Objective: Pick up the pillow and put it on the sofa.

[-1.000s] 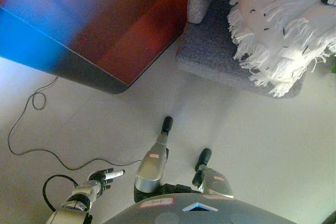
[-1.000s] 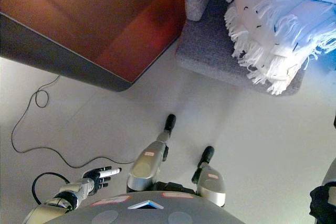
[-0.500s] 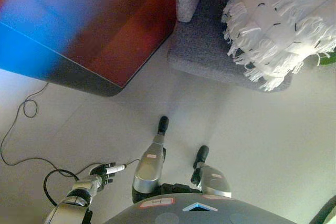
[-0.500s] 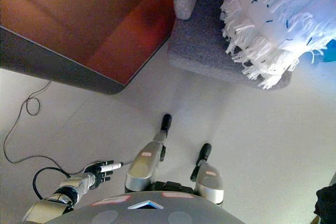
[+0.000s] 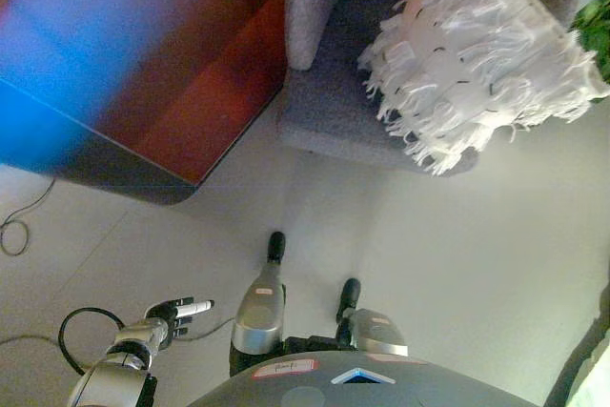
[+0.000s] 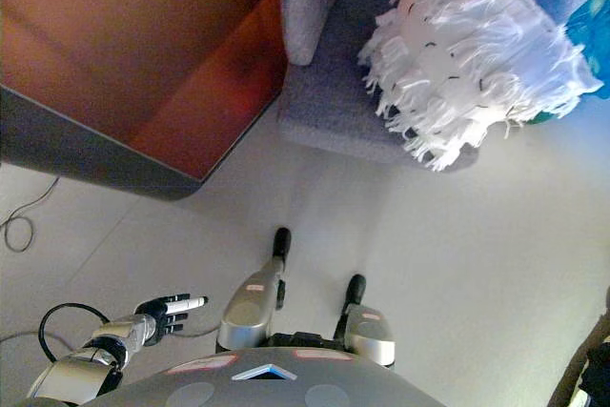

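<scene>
On the far right of the left eye view, the white fringed pillow (image 5: pixel 477 54) was seen lying on the seat of the grey sofa (image 5: pixel 324 111), its near fringe hanging over the seat's front edge. The pillow's long axis ran from near left to far right across the seat. Low at the near left, the left hand (image 5: pixel 172 316) was held out over the pale floor (image 5: pixel 457 264), fingers straight and relaxed and nothing held. The pillow therefore lay far and to the right of that hand, well apart from it, with bare floor between. No right hand was shown in this view. To the far left of the sofa, a red-brown cabinet (image 5: pixel 162 64) was set just beside the sofa's arm.

Across the right eye view the same layout was repeated: the pillow (image 6: pixel 472 54) rested on the sofa (image 6: pixel 324 107), and the left hand (image 6: pixel 164 314) was extended near the bottom left with its fingers straight and empty. The right hand was again not shown, so which hand was nearer could not be settled. Judged from how the pillow lay, the placing looked already done; any further reach would have to go far and to the right.
</scene>
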Robot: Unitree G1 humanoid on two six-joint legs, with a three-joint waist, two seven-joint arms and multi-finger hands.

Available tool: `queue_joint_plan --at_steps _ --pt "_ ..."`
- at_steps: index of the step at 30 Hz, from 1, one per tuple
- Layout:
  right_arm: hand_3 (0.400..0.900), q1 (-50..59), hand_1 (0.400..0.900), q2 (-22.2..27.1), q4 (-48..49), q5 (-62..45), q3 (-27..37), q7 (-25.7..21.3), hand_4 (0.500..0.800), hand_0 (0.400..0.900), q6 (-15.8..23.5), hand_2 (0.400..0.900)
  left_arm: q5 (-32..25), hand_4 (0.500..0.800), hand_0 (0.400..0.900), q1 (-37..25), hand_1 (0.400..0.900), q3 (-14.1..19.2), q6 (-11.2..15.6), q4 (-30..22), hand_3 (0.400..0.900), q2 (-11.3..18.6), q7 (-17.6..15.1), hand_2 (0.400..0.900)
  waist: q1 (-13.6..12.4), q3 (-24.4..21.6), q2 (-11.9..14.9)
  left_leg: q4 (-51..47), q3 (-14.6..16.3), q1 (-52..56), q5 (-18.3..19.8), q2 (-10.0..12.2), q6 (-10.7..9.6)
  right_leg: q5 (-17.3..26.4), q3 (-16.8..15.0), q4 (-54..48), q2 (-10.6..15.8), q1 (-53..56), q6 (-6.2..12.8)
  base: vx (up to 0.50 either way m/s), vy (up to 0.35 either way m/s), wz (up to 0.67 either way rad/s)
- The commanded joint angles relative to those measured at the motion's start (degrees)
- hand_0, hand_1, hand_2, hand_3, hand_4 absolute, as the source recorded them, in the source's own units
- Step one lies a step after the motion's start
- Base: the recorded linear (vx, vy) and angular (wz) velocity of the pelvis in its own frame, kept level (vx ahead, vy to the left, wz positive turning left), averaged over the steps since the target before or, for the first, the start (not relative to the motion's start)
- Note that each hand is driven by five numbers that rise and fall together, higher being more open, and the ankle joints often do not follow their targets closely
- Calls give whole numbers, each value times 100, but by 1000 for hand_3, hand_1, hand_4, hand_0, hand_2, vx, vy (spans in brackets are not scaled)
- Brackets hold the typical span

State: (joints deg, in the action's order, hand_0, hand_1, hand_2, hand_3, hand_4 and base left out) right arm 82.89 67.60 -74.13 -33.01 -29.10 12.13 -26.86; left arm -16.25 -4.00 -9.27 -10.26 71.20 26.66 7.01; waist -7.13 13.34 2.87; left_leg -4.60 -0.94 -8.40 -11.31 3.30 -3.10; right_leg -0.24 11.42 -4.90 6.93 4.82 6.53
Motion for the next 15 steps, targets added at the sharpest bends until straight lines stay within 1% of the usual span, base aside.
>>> queue_joint_plan --at_steps 1,5,10,12,15 --pt "900 858 900 869 441 389 -866 53 800 900 261 900 330 800 900 431 900 34 -175 579 900 223 -78 900 136 -1020 167 -40 247 801 767 320 -316 521 -173 -10 76 -309 -5 64 -22 -15" --pt "900 899 900 968 432 490 -957 91 800 900 153 900 504 800 900 482 900 116 -144 687 900 171 -133 900 199 -1186 225 -40 295 947 822 336 -339 475 -259 -10 29 -194 -23 39 -21 -14" --pt "900 871 900 1082 419 560 -992 101 800 900 -7 900 596 800 900 534 900 145 -105 730 900 135 -75 900 259 -1303 246 -40 360 1045 847 362 -356 431 -294 -10 -6 -105 -46 -4 -3 -8" --pt "900 764 900 1137 412 667 -913 229 800 900 -67 900 616 800 900 539 900 146 -82 725 900 94 -88 900 287 -1321 248 -40 383 1063 849 366 -362 422 -297 -10 -15 -87 -51 -32 15 -6" --pt "900 216 900 1254 429 884 -599 720 800 900 -231 900 574 800 900 546 900 190 -58 669 900 1 -192 900 321 -1333 224 -40 404 1082 840 374 -369 414 -282 -10 -14 -64 -59 -26 17 -3"
